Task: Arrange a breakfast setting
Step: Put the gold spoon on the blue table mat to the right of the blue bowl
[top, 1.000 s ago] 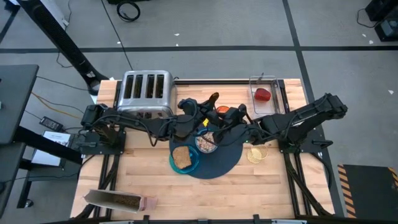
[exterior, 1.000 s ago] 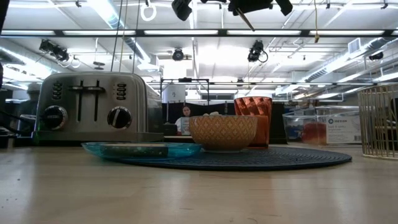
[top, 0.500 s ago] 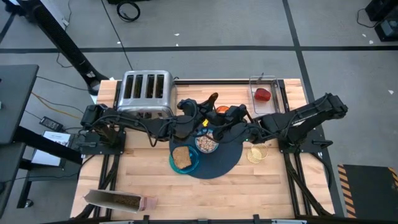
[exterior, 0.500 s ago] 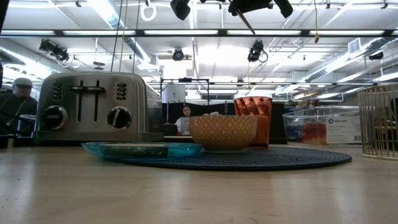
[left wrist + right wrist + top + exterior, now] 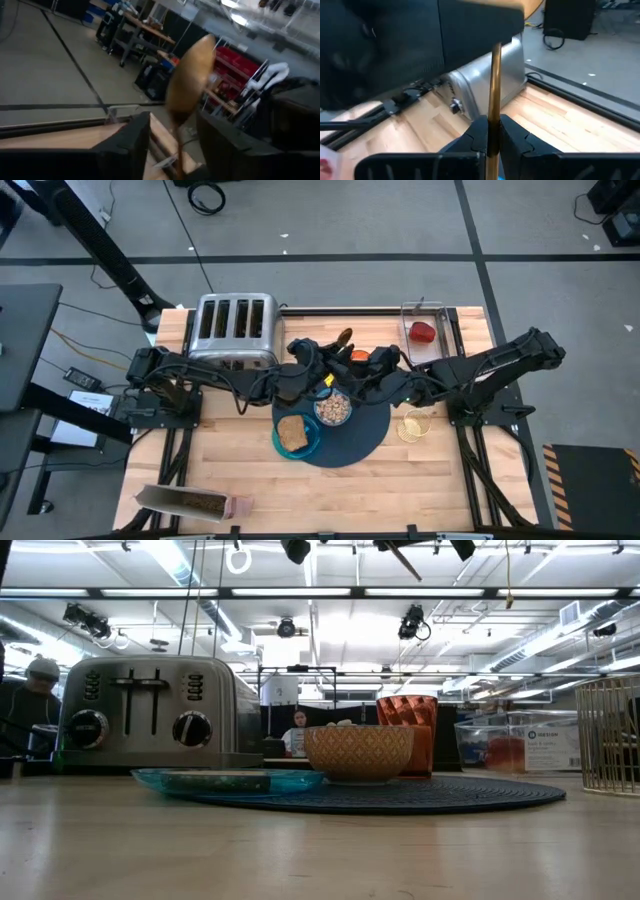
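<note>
A robotics lab or workshop is shown, not a home kitchen. The wooden table (image 5: 250, 470) is mounted on a dark metal frame (image 5: 480, 470) and is set on a grey floor (image 5: 330, 220) marked with dark lines. Cables (image 5: 207, 196) are left lying on that floor. In the low view, long ceiling lights (image 5: 300, 592) and hung cameras (image 5: 415, 622) are seen above a wide hall, where two people (image 5: 298, 730) are in the background. Work benches (image 5: 140, 30) and red bins (image 5: 235, 57) are seen in the left wrist view.
</note>
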Robot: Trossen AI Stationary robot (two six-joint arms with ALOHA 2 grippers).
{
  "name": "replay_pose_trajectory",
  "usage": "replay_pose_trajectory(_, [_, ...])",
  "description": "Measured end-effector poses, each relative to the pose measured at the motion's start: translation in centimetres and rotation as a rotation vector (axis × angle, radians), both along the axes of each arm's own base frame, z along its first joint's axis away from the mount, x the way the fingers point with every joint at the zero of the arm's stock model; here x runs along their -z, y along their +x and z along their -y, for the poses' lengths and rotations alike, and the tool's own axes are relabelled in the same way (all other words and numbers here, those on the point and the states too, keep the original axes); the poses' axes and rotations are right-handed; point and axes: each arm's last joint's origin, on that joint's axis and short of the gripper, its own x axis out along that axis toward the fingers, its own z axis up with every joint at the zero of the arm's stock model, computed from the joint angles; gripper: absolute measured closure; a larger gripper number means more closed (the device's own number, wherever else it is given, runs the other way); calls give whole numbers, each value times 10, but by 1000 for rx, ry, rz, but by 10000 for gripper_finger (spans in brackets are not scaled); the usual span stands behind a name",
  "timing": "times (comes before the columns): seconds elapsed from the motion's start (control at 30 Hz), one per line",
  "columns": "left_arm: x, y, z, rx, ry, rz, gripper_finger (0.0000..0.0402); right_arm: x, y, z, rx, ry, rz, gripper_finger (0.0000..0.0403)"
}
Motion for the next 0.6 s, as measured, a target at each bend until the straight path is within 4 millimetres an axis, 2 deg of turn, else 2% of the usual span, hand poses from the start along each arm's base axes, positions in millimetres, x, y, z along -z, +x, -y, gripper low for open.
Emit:
replay_pose_trajectory(0.27, [-25, -25, 10, 27, 70, -71, 178, -2, -15, -3, -5, 113, 5, 373])
replay_pose_trajectory(0.43, [-44, -50, 15, 44, 125, -142, 174, 2, -23, -4, 7, 260, 0, 373])
replay_pose_trajectory(0.6, [-60, -78, 24, 88, 183, -217, 173, 16, -31, -13, 29, 449, -94, 373])
